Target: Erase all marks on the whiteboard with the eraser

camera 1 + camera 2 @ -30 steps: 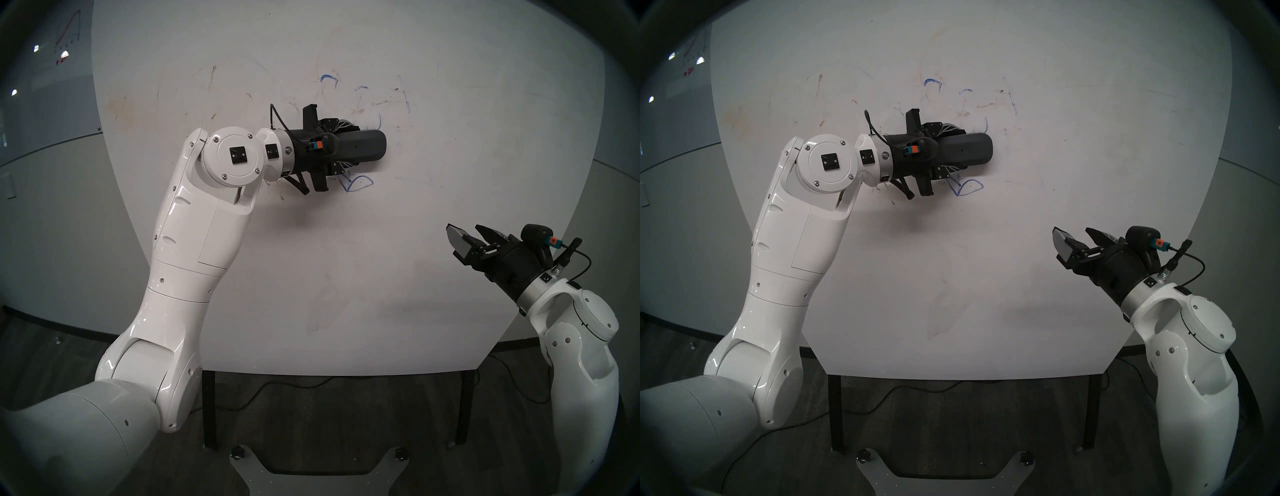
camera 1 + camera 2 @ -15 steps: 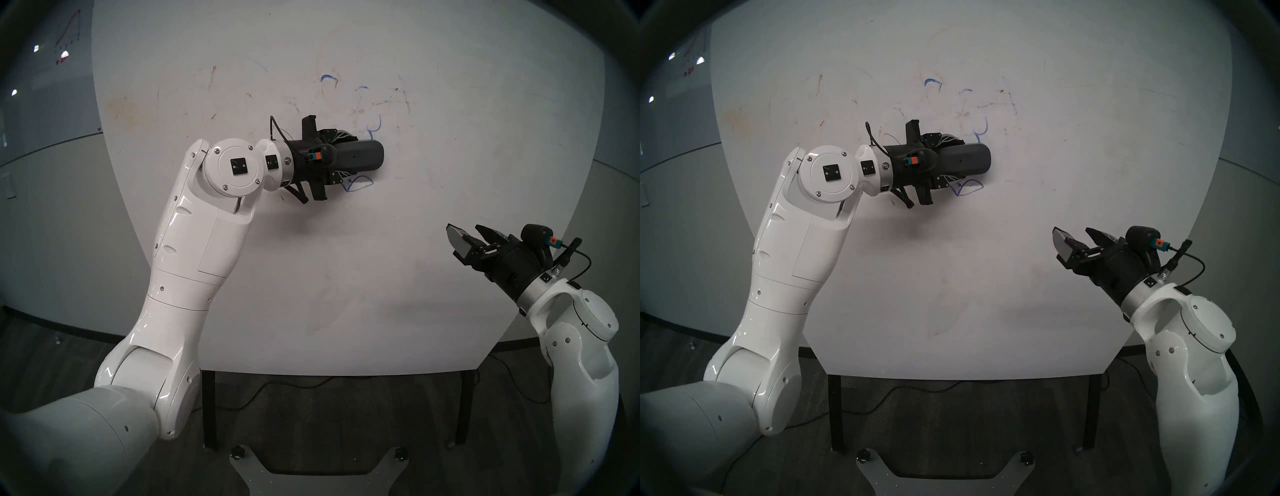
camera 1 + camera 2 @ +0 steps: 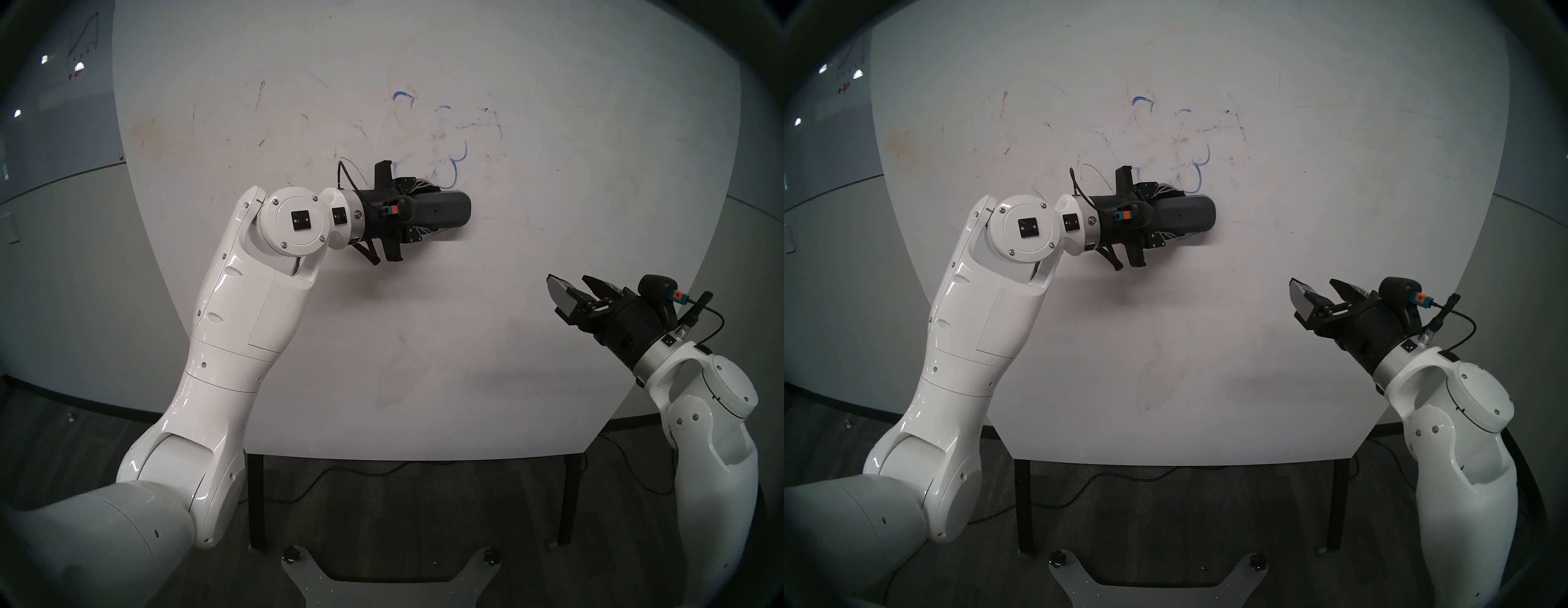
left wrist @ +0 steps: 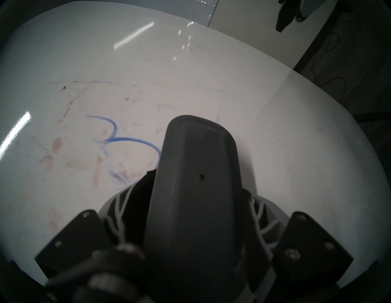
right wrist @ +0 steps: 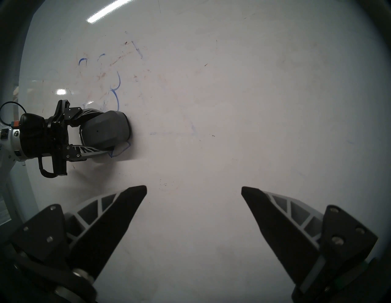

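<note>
Eraser (image 3: 445, 209) sat flat on the whiteboard (image 3: 551, 170), in the left tool (image 3: 424, 208), mid-board. Marks (image 3: 456, 170) lay just above it, more higher up. Right tool (image 3: 570, 297) hung apart at the board's lower right, off the surface.

Left hand (image 3: 428, 210) with eraser (image 3: 445, 209) slid down whiteboard (image 3: 551, 212); now covers leaf outline that showed below it, more blue marks (image 3: 456, 170) uncovered above it.
</note>
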Controlling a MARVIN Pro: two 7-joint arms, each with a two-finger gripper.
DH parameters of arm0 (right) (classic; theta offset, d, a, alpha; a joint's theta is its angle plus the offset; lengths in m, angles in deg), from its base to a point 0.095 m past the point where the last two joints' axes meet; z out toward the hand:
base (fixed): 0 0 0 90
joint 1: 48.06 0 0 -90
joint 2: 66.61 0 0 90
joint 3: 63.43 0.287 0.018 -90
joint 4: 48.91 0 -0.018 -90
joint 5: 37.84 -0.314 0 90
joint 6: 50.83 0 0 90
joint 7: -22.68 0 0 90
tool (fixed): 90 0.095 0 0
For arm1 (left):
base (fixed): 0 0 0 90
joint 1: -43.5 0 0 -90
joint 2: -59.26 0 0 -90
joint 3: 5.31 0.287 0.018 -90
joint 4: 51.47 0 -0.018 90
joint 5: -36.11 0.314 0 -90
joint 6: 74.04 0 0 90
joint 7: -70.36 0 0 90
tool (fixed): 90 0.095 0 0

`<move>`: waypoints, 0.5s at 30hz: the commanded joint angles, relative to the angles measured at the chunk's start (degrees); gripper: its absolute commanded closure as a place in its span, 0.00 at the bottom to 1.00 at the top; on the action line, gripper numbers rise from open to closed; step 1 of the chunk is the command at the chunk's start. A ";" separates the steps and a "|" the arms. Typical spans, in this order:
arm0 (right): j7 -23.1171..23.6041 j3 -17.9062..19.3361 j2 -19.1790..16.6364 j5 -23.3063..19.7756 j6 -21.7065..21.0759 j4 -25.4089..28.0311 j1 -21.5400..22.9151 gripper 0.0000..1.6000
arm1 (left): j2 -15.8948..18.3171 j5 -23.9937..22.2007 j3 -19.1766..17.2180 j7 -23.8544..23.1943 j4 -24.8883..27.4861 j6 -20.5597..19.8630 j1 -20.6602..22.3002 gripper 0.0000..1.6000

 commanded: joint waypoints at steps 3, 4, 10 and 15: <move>0.14 -0.02 -0.14 -0.01 0.12 0.95 0.29 0.00 | 2.11 4.60 -2.74 2.24 -6.36 -5.10 -0.16 1.00; 0.14 -0.02 -0.14 -0.01 0.12 0.95 0.29 0.00 | 2.19 4.64 -2.76 2.22 -5.87 -5.25 -0.49 1.00; 0.14 -0.02 -0.14 -0.01 0.12 0.95 0.29 0.00 | 1.93 4.57 -2.58 2.30 -6.90 -5.14 -0.41 1.00; 0.14 -0.02 -0.14 -0.01 0.12 0.95 0.29 0.00 | 2.11 4.64 -2.59 2.34 -6.23 -5.27 -0.98 1.00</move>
